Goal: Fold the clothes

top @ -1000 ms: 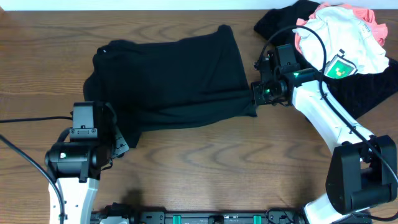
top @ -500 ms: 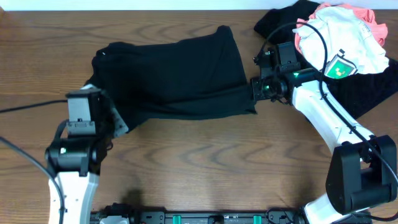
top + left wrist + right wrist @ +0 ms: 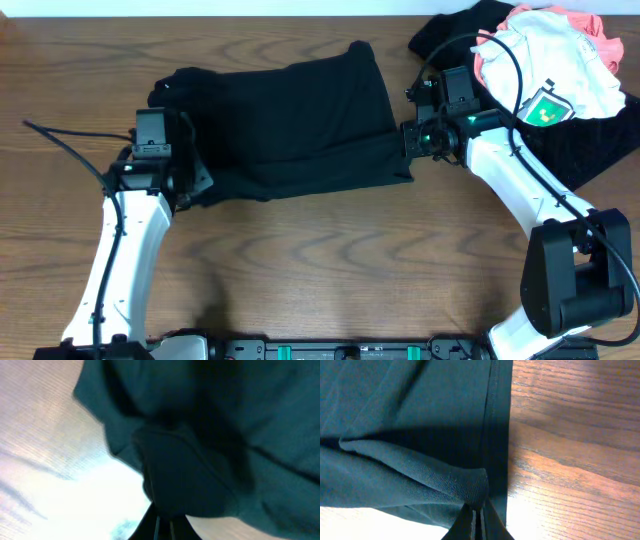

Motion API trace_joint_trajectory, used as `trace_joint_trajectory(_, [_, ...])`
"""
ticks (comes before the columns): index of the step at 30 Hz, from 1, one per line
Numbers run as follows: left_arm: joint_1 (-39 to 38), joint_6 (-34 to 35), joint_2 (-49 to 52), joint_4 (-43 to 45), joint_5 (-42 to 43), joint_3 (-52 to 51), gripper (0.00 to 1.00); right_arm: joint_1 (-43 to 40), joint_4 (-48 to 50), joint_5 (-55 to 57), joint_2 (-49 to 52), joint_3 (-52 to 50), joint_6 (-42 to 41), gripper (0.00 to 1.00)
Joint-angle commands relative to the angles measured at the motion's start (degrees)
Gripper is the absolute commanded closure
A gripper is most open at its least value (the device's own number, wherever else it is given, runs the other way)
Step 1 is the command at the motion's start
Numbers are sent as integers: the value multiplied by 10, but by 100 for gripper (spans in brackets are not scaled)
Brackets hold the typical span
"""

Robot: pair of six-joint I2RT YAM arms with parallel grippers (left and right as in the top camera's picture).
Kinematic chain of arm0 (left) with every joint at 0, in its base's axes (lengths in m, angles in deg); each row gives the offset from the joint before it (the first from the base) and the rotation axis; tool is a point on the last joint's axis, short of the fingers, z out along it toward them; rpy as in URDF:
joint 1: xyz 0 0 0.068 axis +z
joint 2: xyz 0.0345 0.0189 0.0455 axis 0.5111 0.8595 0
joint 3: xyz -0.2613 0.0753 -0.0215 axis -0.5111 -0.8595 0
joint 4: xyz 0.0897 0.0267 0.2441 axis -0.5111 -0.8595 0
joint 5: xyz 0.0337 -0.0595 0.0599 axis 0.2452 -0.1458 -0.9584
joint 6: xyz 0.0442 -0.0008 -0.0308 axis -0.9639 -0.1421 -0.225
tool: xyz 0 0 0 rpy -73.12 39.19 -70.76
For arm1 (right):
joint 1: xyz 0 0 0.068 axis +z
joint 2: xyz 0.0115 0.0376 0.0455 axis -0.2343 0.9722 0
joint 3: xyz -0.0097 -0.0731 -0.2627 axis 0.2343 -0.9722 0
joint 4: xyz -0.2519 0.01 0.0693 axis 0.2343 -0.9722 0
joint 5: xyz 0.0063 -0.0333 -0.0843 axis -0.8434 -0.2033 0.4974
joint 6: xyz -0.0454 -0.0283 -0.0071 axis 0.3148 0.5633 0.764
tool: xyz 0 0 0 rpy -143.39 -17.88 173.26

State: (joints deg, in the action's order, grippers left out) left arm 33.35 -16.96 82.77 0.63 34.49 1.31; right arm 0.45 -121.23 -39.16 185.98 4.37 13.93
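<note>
nearest the robot, toward six o'clock in the overhead view, the brown wooden table point(image 3: 330, 260) shows its grain. at about nine o'clock the left gripper point(image 3: 190, 185) has its fingers pinched tight on the lower left edge of the large black fabric shirt point(image 3: 290, 120); its wrist view, blurred, shows a bunched fold of dark cloth caught at the fingertips. at about two o'clock the right gripper point(image 3: 407, 140) is clamped on the shirt's right edge, with a small ridge of cloth drawn up between its closed fingers and the stitched hem just beside them. the shirt lies spread across the middle of the table between both grippers, its near edge creased. farthest, at one o'clock, a heap sits in the corner: a white fabric garment with a green print point(image 3: 560, 70) on top, a coral-pink garment point(image 3: 598, 22) showing under it, and a black garment point(image 3: 590, 145) beneath both.
</note>
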Motion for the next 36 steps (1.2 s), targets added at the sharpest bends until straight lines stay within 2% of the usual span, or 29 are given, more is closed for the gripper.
trace_joint_trajectory(1, [15,-5,-4,-30,-13,13,94,3,6,6,6,8,0,99])
trace_joint_trajectory(4, [20,-5,-4,-58,-10,13,94,3,15,6,6,8,0,99])
trace_joint_trajectory(7, [20,-5,-4,-48,24,13,94,3,20,5,6,8,0,99])
trace_joint_trajectory(13, [20,-4,-4,56,94,13,94,3,23,5,6,8,0,99])
trace_joint_trajectory(19, [20,61,7,153,110,13,94,3,23,6,6,8,0,99])
trace_joint_trajectory(20, [20,68,13,170,110,12,88,3,23,6,6,8,0,99])
trace_joint_trajectory(22, [20,78,29,212,137,12,10,3,23,5,6,8,0,99])
trace_joint_trajectory(23, [20,81,36,231,160,12,2,3,22,6,6,8,0,99])
trace_joint_trajectory(25, [20,81,45,251,206,13,2,3,20,5,6,8,0,99])
trace_joint_trajectory(28, [24,79,37,241,207,13,2,3,17,5,6,8,0,99])
trace_joint_trajectory(32, [38,17,10,203,207,13,2,3,16,6,6,8,0,99])
trace_joint_trajectory(36, [48,5,-7,119,143,13,2,3,17,5,6,8,0,99])
